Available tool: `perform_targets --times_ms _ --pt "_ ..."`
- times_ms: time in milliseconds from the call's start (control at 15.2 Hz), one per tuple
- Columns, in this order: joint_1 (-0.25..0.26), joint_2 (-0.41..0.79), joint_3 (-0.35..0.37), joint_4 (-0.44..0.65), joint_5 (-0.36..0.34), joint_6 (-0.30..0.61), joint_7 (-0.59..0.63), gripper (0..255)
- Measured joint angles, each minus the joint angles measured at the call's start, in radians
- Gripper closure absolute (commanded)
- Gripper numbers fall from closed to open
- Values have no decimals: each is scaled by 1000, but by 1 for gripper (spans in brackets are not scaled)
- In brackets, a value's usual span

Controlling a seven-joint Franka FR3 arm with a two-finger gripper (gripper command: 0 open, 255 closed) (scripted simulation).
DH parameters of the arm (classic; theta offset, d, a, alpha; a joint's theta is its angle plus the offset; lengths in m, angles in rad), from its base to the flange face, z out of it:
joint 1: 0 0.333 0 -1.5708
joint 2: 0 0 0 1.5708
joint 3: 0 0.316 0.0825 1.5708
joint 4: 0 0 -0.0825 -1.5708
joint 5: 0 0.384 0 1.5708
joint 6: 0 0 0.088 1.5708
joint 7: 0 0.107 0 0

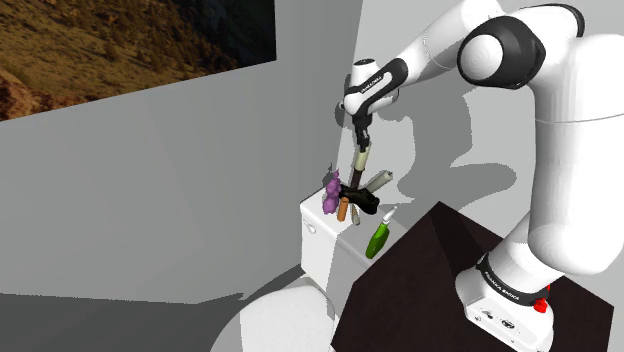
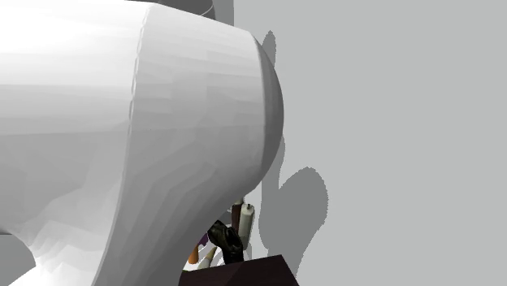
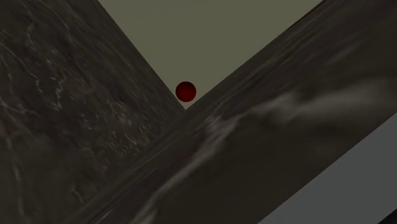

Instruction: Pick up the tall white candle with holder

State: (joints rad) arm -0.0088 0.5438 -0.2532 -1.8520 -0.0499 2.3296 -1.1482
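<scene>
Shoulder view: the black gripper (image 1: 358, 128) hangs over a white cistern (image 1: 322, 245). Directly below it stands the candle (image 1: 360, 159), a pale olive-white cylinder on a dark brown stem with a black foot. Whether the gripper is open or closed cannot be told.

Second exterior view: under the white arm (image 2: 122, 122), a pale cylinder (image 2: 246, 221) stands beside a brown post (image 2: 236, 213).

Wrist view: dark marbled surfaces (image 3: 76, 127) meet in a V, with a small red ball (image 3: 186, 91) at the notch.
</scene>
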Motion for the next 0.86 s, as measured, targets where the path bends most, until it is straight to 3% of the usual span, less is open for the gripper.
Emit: perform_targets --times_ms 858 --pt "12 -107 -13 23 -19 -130 -5 255"
